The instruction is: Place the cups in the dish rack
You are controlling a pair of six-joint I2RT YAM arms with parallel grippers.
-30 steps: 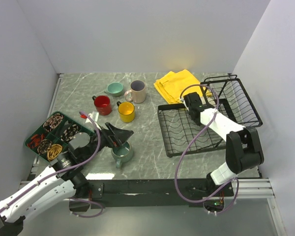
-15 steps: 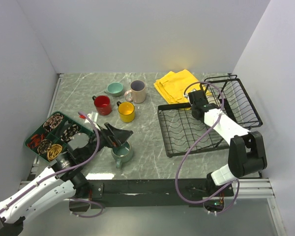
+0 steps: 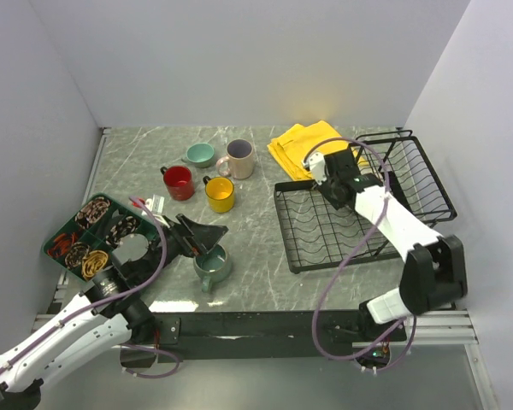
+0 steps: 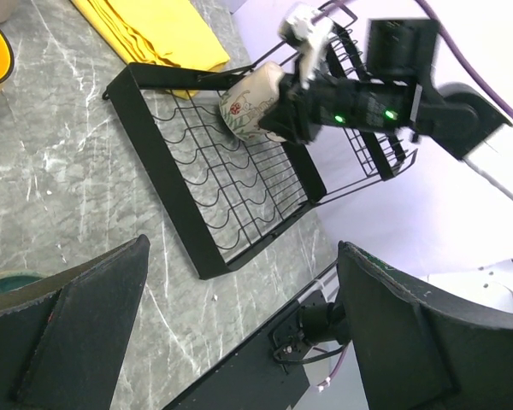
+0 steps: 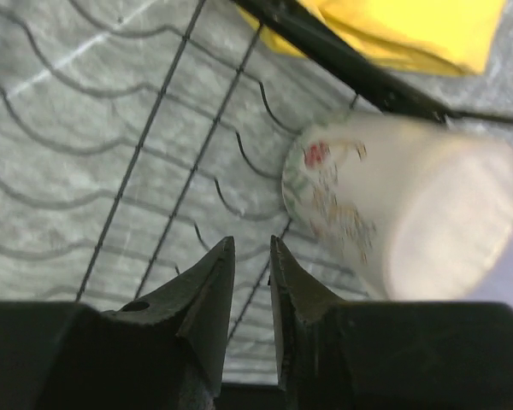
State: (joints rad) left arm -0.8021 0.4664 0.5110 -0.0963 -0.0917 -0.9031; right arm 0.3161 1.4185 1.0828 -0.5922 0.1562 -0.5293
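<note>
The black wire dish rack point(image 3: 281, 224) lies at the right, its raised basket point(image 3: 415, 171) behind. My right gripper point(image 3: 320, 171) hovers over the middle of the rack's far side. Its jaws point(image 5: 252, 243) are almost closed, and only rack wires show in the slit. A cream floral cup point(image 5: 402, 209) sits just right of the fingers, blurred; contact is unclear. From the left wrist that cup point(image 4: 252, 102) is at the right gripper's tip. My left gripper point(image 3: 207, 243) stands open above the grey-teal cup point(image 3: 214, 266). Red point(image 3: 179, 181), yellow point(image 3: 221, 194), beige-pink point(image 3: 238, 158) and small teal point(image 3: 200, 154) cups stand at the back left.
A yellow cloth point(image 3: 308, 147) lies behind the rack, partly under its far edge. A dark green compartmented tray point(image 3: 90, 235) with small items sits at the left edge. White walls close in on three sides.
The right gripper shifted a little left and up, toward the cloth corner. The left arm shifted slightly and stays open above the grey-teal cup.
</note>
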